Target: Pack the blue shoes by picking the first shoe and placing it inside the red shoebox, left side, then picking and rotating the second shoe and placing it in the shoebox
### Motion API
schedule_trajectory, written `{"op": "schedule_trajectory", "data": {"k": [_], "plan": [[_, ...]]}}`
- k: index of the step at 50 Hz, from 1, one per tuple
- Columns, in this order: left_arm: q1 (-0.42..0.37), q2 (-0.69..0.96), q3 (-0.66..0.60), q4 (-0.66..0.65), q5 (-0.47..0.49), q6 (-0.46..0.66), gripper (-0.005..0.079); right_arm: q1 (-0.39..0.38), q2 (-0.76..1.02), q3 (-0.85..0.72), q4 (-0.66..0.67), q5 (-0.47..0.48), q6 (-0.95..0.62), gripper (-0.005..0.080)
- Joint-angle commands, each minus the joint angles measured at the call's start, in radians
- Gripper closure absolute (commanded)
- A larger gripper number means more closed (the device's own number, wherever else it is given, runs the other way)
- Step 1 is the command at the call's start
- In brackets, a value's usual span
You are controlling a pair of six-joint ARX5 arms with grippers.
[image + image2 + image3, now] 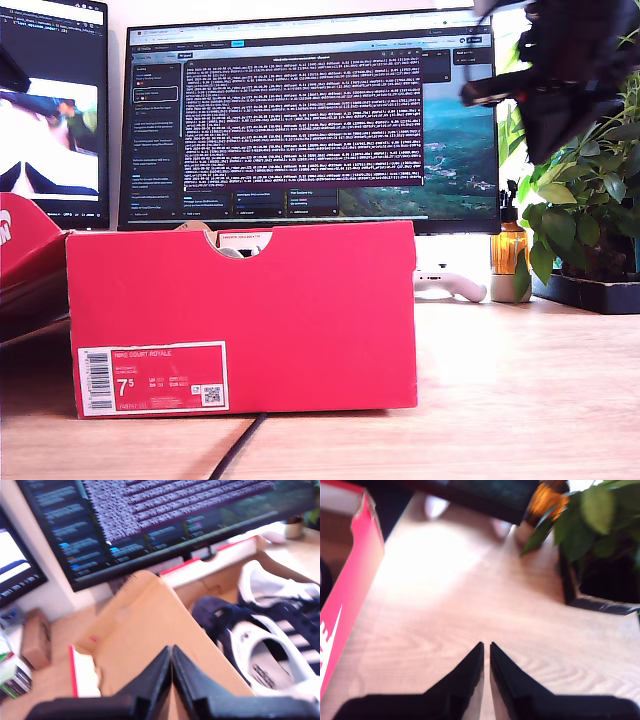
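1. Exterior view: the red shoebox stands on the wooden desk in front of the monitor, its short end wall with the "7.5" label facing the camera. That wall hides the inside; only a pale scrap shows through the notch in its top edge. An arm hangs blurred above the plant, to the box's side on the exterior view's right; I cannot tell which arm it is, nor how its jaws stand here.

2. First wrist view: my first gripper hovers over the box's brown flap, fingertips pressed together and holding nothing. Beyond the flap, inside the box, lie the blue shoes, one showing its white lining, another its striped side. This view alone shows they are in the box.

3. Second wrist view: my second gripper hangs over bare desk beside the box's outer wall, tips nearly touching, empty. Only here does the desk between box and plant show from above.

4. Handling, as I judge it: the shoes look light, with soft suede uppers that would dent and firmer soles. The heel collar or the sole edge seems the surest hold; laces would slip.
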Motion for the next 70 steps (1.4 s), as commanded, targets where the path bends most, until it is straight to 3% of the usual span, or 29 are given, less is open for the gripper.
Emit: {"op": "schedule_trajectory", "data": {"k": [1,9,26,39,53,70], "plan": [[0.014,0.003,-0.027,0.037,-0.002,-0.013,0.0754,-0.008,-0.044,-0.068,0.066,0.008,-0.046,0.0757],[0.053,0.003,-0.058,0.083,-0.005,-0.04,0.0754,-0.061,-0.12,-0.207,0.214,0.001,-0.095,0.0757],[0.151,-0.003,-0.158,0.182,0.029,-0.084,0.0754,-0.224,-0.176,-0.388,0.377,-0.15,-0.097,0.0757],[0.154,-0.051,-0.261,0.299,0.025,-0.131,0.0754,-0.257,-0.176,-0.51,0.507,-0.171,-0.099,0.0757],[0.15,-0.105,-0.352,0.312,0.008,-0.146,0.0754,-0.274,-0.191,-0.64,0.64,-0.165,-0.097,0.0757],[0.15,-0.204,-0.432,0.31,0.007,-0.177,0.0754,-0.35,-0.302,-0.781,0.741,-0.132,-0.026,0.0757]]}}
